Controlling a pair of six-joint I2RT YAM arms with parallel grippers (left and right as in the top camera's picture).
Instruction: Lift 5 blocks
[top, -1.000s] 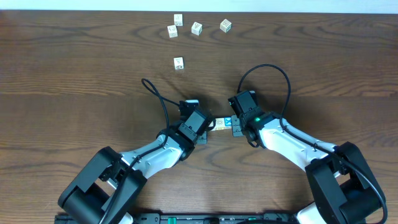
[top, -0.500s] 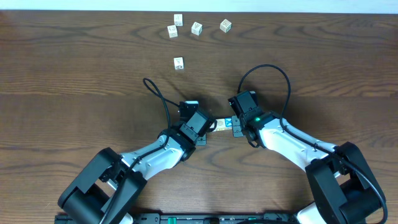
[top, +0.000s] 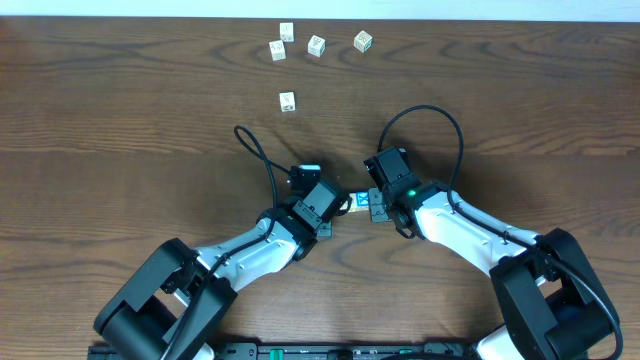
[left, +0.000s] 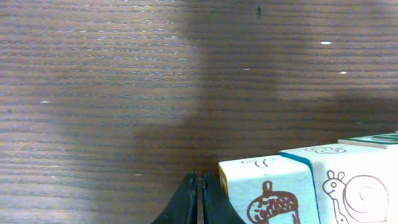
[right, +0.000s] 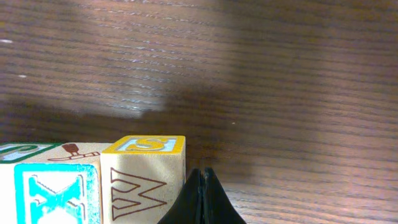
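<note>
A short row of blocks (top: 359, 201) is squeezed end to end between my two grippers at mid-table. My left gripper (top: 342, 206) is shut, and its fingers (left: 189, 202) press sideways against a cream block with a brown acorn picture (left: 266, 194). A snail block (left: 356, 186) follows, then a green-edged one (left: 372, 140). My right gripper (top: 376, 203) is also shut. Its fingers (right: 211, 198) lean on a yellow-topped W block (right: 144, 182), beside the bright blue X block (right: 55, 194). I cannot tell whether the row touches the table.
Several loose whitish cubes lie near the far edge: three (top: 287, 31), (top: 277, 49), (top: 316, 45) close together, one (top: 363, 41) to their right and one (top: 287, 100) nearer. Each arm's cable arches over the dark wood table (top: 120, 130).
Both arms have shifted slightly, and the left cable loop has moved a little right. The row stays pinched between the grippers, its blue face showing more from above.
</note>
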